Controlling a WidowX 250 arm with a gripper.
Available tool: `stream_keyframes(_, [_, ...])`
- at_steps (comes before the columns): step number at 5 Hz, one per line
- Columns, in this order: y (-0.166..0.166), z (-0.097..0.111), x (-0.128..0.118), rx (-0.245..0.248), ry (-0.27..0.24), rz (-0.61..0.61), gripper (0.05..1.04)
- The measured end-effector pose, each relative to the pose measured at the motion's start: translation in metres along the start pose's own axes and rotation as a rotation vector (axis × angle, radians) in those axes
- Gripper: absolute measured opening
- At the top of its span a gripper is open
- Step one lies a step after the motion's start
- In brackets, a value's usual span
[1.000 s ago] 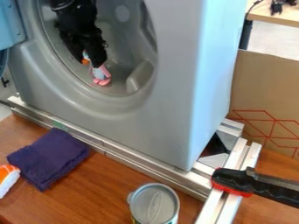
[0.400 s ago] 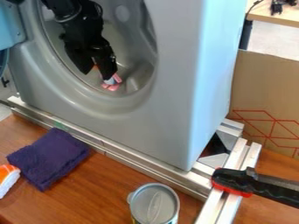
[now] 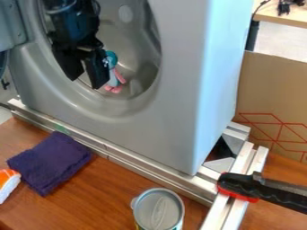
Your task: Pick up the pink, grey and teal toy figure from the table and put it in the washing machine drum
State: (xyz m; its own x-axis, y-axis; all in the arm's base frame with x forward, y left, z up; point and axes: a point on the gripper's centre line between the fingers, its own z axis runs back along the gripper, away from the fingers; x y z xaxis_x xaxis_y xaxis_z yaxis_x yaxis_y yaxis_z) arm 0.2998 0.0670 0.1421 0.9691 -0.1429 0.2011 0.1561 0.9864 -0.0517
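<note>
The open, empty gripper [image 3: 85, 84] is positioned beside the toy [image 3: 113, 77]; sideways finger contact could push it deeper into the drum [image 3: 137, 33].

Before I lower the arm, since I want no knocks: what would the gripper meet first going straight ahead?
The gripper would likely meet the opening's lower rim; depth is unclear, so possibly the drum floor.

Can read no text, label, brand, number or sign on anything here.
</note>
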Motion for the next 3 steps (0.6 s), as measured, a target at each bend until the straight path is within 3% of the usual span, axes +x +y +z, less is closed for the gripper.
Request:
stream_keyframes(1, [-0.034, 0.014, -0.035, 0.072, 0.241, -0.020, 1.001])
stream_keyframes(2, [-0.063, 0.014, -0.079, 0.080, 0.370, -0.103, 1.001])
stream_keyframes(3, [-0.079, 0.013, -0.113, 0.075, 0.388, -0.141, 1.001])
